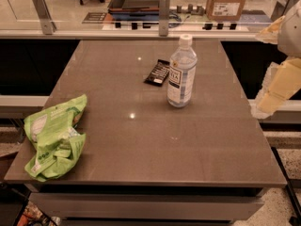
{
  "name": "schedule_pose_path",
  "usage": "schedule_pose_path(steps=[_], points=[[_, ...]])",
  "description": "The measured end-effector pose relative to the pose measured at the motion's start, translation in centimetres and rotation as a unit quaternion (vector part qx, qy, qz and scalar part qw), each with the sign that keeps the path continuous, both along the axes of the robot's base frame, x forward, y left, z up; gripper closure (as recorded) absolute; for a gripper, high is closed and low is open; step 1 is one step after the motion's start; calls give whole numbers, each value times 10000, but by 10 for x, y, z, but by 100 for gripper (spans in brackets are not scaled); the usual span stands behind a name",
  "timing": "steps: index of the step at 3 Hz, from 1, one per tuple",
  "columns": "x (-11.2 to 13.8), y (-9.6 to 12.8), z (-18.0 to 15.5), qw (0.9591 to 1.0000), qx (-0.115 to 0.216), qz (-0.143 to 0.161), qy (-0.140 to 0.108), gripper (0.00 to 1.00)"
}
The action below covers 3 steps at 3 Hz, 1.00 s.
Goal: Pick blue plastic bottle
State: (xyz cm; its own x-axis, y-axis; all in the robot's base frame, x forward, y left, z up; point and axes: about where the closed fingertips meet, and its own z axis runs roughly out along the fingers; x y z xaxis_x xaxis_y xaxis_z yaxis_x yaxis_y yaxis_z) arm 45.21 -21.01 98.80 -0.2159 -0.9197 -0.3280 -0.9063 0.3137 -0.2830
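Observation:
The blue plastic bottle (pixel 181 73) stands upright right of the table's middle, toward the far side. It is clear and faintly bluish, with a white cap and a white label with dark print. My gripper (pixel 270 95) is the pale arm end at the right edge of the camera view, beyond the table's right side. It is about a bottle's height away from the bottle and touches nothing.
A flat black packet (pixel 157 72) lies just left of the bottle, close to it. A crumpled green bag (pixel 54 135) lies on the front left of the brown table (pixel 141 145). A glass rail with metal posts (pixel 163 11) runs behind the table.

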Motion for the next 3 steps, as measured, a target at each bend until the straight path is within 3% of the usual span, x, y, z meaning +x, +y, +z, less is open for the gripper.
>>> schedule_pose_path(steps=[1, 2, 3], points=[[25, 3, -5, 9953, 944, -88, -216, 0], [47, 14, -10, 9785, 2007, -173, -449, 0], [61, 35, -11, 9525, 2957, -256, -685, 0]])
